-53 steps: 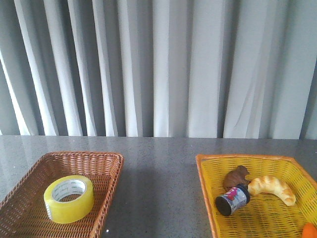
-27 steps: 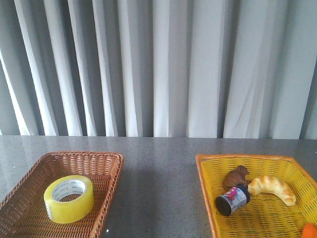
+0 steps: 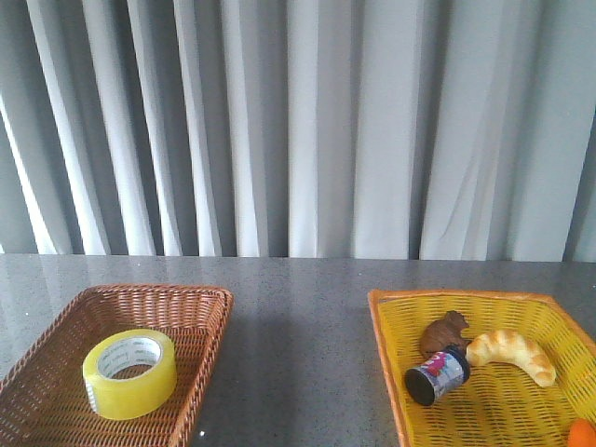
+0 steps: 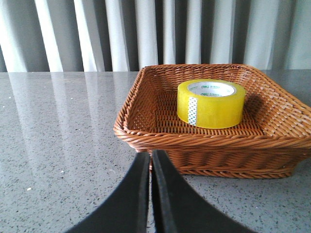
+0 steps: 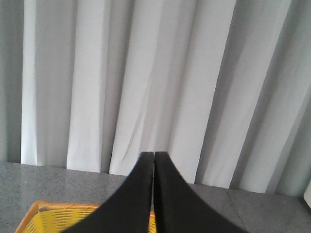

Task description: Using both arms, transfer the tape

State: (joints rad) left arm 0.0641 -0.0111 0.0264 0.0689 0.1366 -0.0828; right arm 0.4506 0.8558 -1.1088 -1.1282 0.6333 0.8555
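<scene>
The tape lies flat, hole upward, inside the brown wicker basket near the front left corner of the desk, resting on the basket floor and touched by nothing. In the left wrist view the left gripper has its jaws clenched together with nothing between them, just outside the basket's near rim, with the tape beyond it. The right gripper likewise has its jaws pressed shut and empty, above the rim of the yellow basket at the front right corner. That basket holds a croissant, a small dark jar on its side and a brown lump.
</scene>
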